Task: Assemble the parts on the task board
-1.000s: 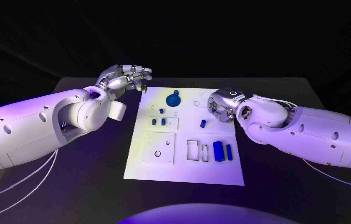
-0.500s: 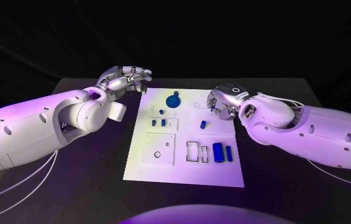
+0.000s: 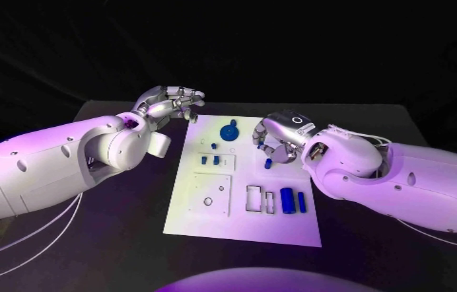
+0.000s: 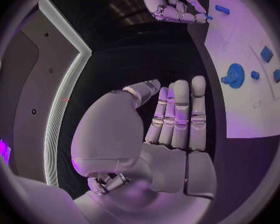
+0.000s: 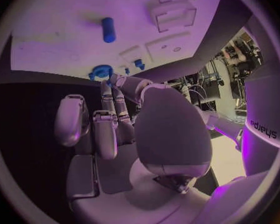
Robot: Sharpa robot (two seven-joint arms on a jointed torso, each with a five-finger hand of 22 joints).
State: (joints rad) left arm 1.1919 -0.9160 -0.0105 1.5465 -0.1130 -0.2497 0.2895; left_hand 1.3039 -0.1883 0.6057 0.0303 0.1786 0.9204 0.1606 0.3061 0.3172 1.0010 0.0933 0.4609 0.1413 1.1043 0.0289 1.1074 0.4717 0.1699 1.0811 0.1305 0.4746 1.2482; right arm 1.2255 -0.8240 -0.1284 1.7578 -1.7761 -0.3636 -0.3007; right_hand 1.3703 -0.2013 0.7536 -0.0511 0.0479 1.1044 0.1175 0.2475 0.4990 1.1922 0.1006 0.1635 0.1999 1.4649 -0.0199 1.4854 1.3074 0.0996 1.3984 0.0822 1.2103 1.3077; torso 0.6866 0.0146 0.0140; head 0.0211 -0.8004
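Since earlier, my empty, fingers-apart right hand (image 3: 273,138) reaches over the flat white task board (image 3: 244,222); left hand (image 3: 172,104) hovers loosely empty; two blue cylinders (image 3: 286,200)

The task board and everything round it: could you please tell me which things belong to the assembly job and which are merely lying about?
Belonging to the job:
- task board
- round blue part
- small blue peg
- blue cylinder
- slim blue bar
- left hand, holding nothing
- right hand, over the board

Just there:
- black table
- white cables
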